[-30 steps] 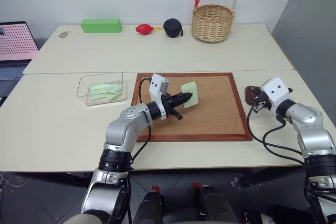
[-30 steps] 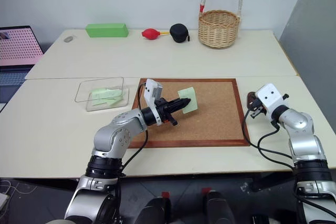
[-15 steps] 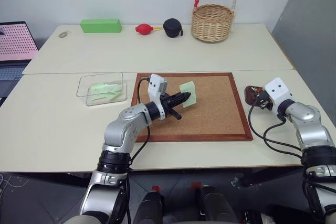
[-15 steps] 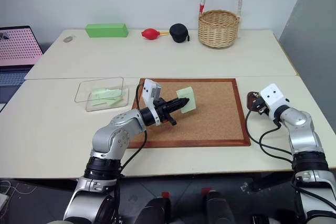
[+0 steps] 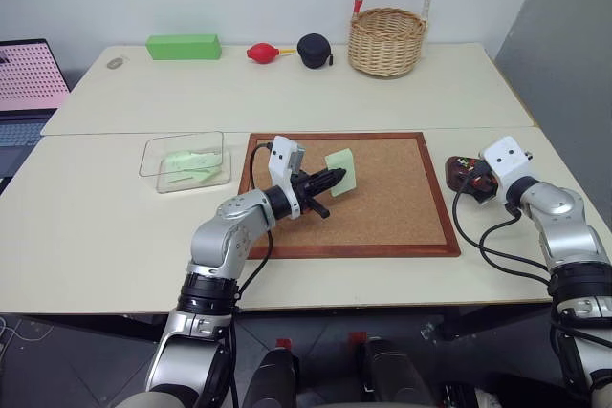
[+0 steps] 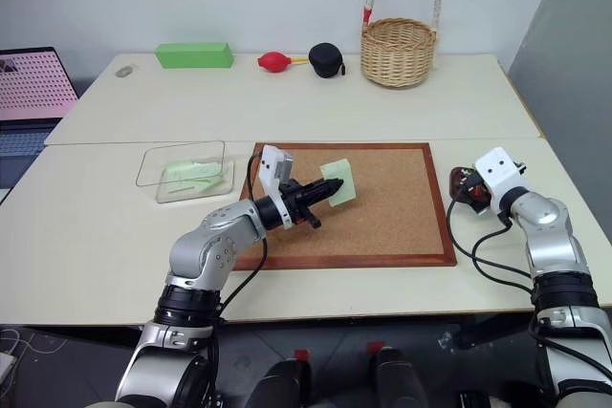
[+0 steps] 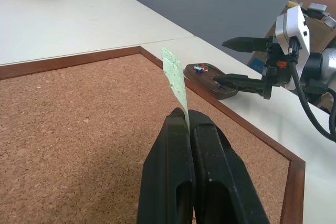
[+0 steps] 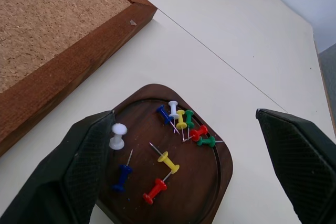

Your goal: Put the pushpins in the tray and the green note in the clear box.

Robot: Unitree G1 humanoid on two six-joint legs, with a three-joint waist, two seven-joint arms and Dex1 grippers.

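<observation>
My right tool [image 8: 184, 171] hangs released over the tray [image 8: 220, 169], pushpins [image 8: 181, 121] inside. My left tool [image 5: 337, 178] grips the green note [image 5: 341, 172]; next, carry it to the clear box [image 5: 186, 161] near the worktop's left edge.

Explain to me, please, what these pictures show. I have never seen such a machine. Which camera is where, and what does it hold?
This is a humanoid robot with two arms, each ending in a two-fingered tool. Two pictures come from cameras in its head, looking down over a pale table. The other two come from cameras on its wrists, looking along the fingers.

The left tool is shut on the green note, holding it upright over the corkboard. The right tool is open, above the tray, which holds pushpins of several colours.

To the left stands the clear box with pale green slips inside. At the back are a green block, a red bulb, a black pouch and a wicker basket.
</observation>
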